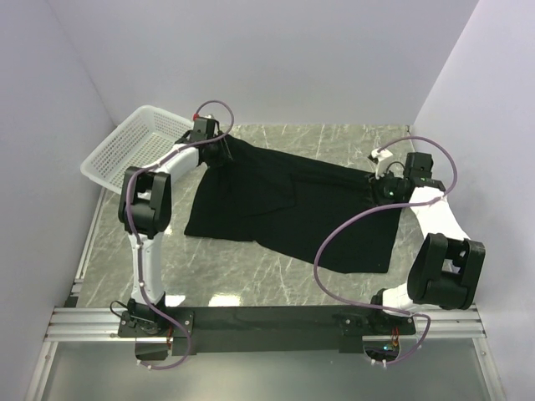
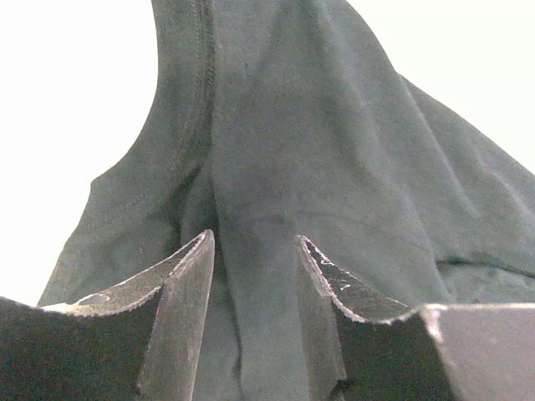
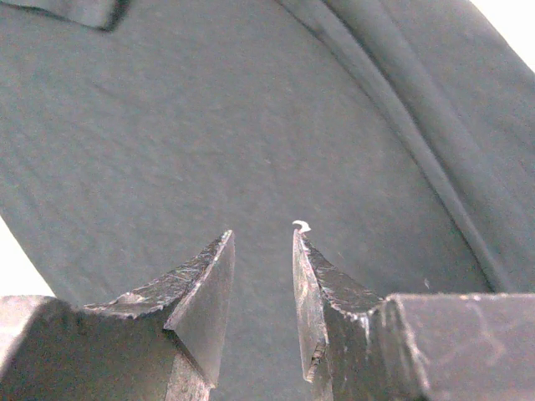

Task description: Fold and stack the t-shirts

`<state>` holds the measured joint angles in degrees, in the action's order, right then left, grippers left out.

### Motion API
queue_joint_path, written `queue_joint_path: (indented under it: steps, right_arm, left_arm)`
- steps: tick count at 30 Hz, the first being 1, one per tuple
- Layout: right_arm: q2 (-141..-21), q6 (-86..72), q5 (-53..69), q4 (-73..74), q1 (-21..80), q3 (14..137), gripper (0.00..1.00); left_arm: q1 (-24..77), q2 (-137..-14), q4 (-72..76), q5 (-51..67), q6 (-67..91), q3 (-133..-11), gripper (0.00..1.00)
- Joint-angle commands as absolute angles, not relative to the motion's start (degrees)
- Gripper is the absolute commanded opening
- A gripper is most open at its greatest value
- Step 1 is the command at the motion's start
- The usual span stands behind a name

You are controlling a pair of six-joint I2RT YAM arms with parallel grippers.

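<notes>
Top view: black t-shirt (image 1: 284, 205) lies spread, mostly flat, across the middle of the marble table (image 1: 251, 276), its near edge a bit skewed. Left gripper (image 1: 211, 140) sits on the shirt's far-left corner, just beside the white basket (image 1: 125, 150). Right gripper (image 1: 384, 185) sits at the shirt's right edge. No fold made yet, nothing stacked.

Left wrist view: fingers (image 2: 184, 284) stand half-apart, straddling a raised ridge of cloth that runs up between them. Cannot tell whether they pinch it.

Right wrist view: jaws narrowly apart, tips well above flat cloth, hem seam (image 3: 418, 167) curving past on the right. No cloth seen between the tips.

Risks, as I judge them:
- Left jaws may catch only one layer or a thin ridge, so the corner could slip out on lifting.
- Right gripper has nothing visibly held. If only the left arm pulls, the shirt drags sideways and bunches instead of folding.
- Left corner is close to the basket, so a wide swing could snag or knock it.
</notes>
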<state>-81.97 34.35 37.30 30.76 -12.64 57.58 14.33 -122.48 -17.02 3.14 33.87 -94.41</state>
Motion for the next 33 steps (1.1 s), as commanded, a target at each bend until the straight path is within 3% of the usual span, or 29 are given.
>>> queue_joint_path:
  steps: [1, 11, 18, 27, 33]
  right_arm:
    - [-81.03, 33.66, 36.39, 29.27, -14.32, 58.0, 0.41]
    - [-83.41, 33.92, 34.98, 30.58, -18.19, 60.2, 0.41]
    - [-84.9, 33.84, 32.79, 30.59, -19.69, 60.91, 0.41]
    - [-90.26, 34.36, 27.16, 30.14, -22.23, 63.89, 0.41]
    - [-92.81, 48.94, 25.84, 29.0, -22.59, 64.24, 0.45]
  left_arm:
    - [14.33, -124.97, -19.33, 1.06, 31.47, -99.4, 0.48]
    - [14.33, -130.78, -21.36, 0.18, 29.62, -106.7, 0.35]
    - [14.15, -130.69, -21.53, -1.93, 27.51, -107.84, 0.01]
    - [12.57, -129.2, -20.74, -4.92, 24.7, -106.53, 0.01]
    - [11.6, -129.37, -20.66, -2.82, 23.64, -106.43, 0.01]
